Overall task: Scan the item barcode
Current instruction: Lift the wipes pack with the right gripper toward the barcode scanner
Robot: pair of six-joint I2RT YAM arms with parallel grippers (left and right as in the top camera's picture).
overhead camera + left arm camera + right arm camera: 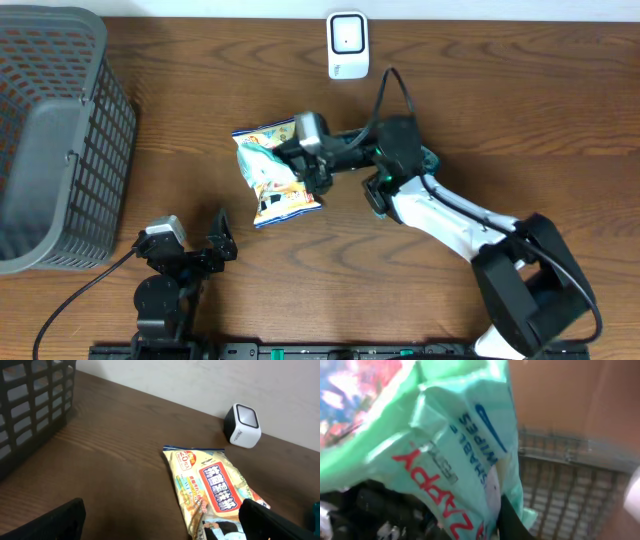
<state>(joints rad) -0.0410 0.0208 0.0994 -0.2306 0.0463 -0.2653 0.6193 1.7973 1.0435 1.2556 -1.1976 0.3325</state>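
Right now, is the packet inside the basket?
No, the packet is well apart from the basket, which stands at the left edge of the overhead view.

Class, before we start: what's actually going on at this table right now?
The right gripper is shut on the edge of a teal wipes packet held up above the table. The small white scanner stands apart from it at the far edge, so the packet is not yet in front of it. The left gripper sits open near the front, holding nothing. A dark basket stands on the left.
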